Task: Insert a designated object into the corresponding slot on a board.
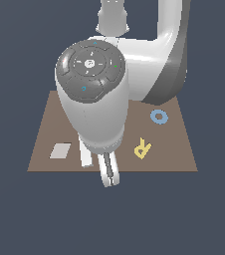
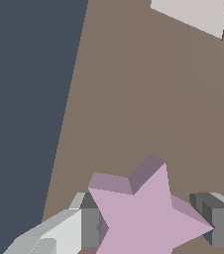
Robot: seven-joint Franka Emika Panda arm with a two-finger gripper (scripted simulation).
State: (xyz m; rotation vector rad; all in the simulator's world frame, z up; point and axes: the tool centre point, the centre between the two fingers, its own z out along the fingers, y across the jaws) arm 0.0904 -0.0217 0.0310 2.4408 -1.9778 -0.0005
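Pink star (image 2: 151, 218) is seen in the wrist view lying flat between the two gripper (image 2: 151, 225) fingers (image 2: 218, 223); one finger is touching or nearly touching its edge, the other is close to a point, so whether it is clamped cannot be told. Brown board (image 1: 45, 129) lies beneath it, on a plain dark blue-grey ground. In the exterior view, a yellow R-shaped piece (image 1: 142, 148) and a blue ring (image 1: 159, 117) rest on the board toward the exterior view's right, well apart. A pale grey rectangle (image 1: 60, 150) lies toward its left. Much of the board is hidden by the arm.
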